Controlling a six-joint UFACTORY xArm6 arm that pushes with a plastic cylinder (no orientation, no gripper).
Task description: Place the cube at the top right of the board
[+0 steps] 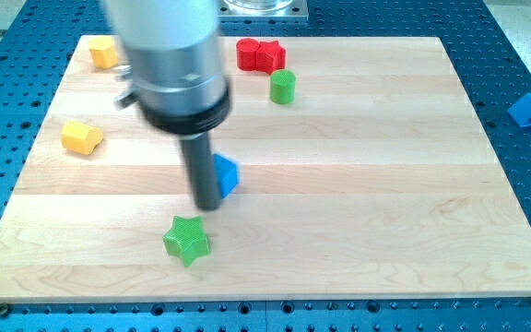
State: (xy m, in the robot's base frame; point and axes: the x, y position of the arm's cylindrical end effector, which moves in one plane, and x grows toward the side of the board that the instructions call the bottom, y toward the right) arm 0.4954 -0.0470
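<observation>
My tip (208, 207) has nothing to open or close; it touches the left side of the blue cube (225, 174) near the frame's centre. The desk's (385, 184) upper right corner lies far beyond the cube.

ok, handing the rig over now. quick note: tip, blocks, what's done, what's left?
My tip is down on the board, touching the left side of the blue cube, which sits near the board's middle.
Done: contact made; the cube is not yet at the top right.
Left: push the cube up and to the view's right into the top right corner.
Others: green star just below the tip; green cylinder and red blocks near the top centre; two yellow blocks at the left; a blue block off the board at the right.
</observation>
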